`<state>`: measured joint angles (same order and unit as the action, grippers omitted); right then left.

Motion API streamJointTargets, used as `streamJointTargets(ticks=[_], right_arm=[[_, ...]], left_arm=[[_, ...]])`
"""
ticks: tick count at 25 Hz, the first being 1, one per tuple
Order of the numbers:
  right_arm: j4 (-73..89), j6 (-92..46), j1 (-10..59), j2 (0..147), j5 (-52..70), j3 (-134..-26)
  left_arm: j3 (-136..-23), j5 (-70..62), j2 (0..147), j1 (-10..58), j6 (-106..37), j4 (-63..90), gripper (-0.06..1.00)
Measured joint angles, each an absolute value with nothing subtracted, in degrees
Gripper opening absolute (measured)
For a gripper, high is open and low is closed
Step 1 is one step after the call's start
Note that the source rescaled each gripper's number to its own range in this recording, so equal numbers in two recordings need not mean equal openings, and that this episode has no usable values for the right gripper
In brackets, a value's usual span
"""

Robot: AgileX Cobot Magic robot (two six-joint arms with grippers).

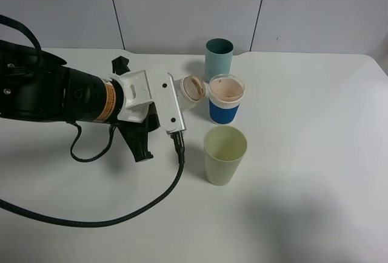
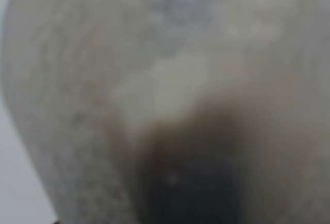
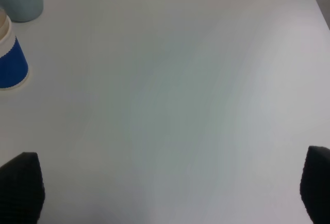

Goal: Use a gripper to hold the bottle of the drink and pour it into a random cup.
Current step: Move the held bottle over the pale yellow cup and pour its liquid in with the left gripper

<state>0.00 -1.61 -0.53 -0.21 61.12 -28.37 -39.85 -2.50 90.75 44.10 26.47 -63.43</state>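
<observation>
pour step | left end effector (image 1: 179,96) pinching the bottle of the drink (image 1: 194,87), tipped, mouth toward 3 o'clock | cup (image 1: 225,154) sits at its 5 o'clock | you wanna get the mouth over that rim, then tip slow

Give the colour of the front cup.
Plain pale yellowish-green; the front cup shows best in the exterior high view.

Three cups stacked up the middle of the frame, teal cup (image 1: 218,57), blue cup (image 1: 225,100), green cup (image 1: 224,154), plus one bottle (image 1: 193,88), one arm (image 1: 54,90) at left, one cable (image 1: 121,217) lower left.
</observation>
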Motion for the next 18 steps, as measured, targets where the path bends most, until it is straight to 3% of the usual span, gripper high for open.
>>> streamJointTargets(ticks=[18], right_arm=[[0.0,-1.6,-0.5,-0.2,61.1,-28.4]], left_arm=[[-39.8,-8.0,90.7,47.1,29.7,-70.2,0.05]])
